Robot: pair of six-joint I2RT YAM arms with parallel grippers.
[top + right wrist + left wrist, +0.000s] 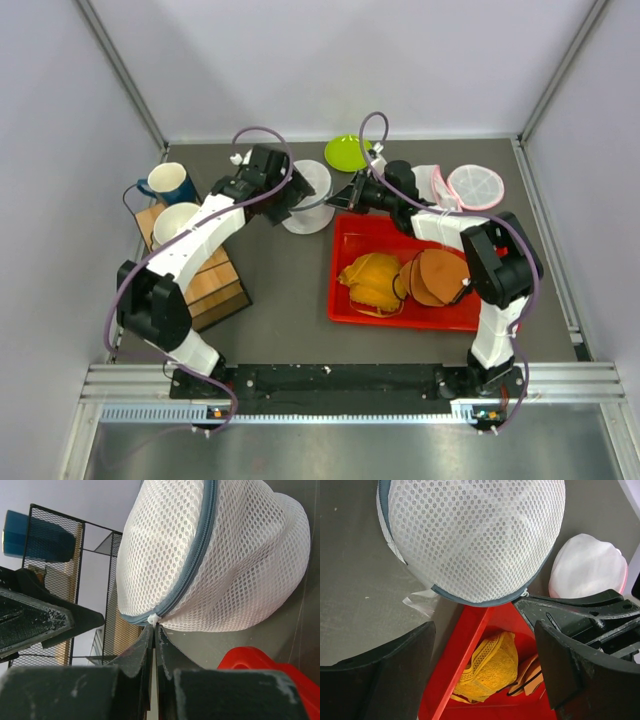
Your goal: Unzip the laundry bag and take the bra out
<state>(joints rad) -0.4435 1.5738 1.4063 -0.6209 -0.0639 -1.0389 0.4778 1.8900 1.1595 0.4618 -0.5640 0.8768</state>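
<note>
A white mesh laundry bag with a grey zip lies on the dark table between my two grippers. The zip looks closed, and what is inside does not show through the mesh. My right gripper is shut on the small white zipper pull at the bag's lower edge; from above it is at the bag's right side. My left gripper is open and empty, just off the bag; from above it is at the bag's left side.
A red tray right of the bag holds a yellow bra and an orange-brown one. A pink-trimmed mesh bag lies at the back right and a green plate behind. A blue mug, a white mug and a wooden box stand at the left.
</note>
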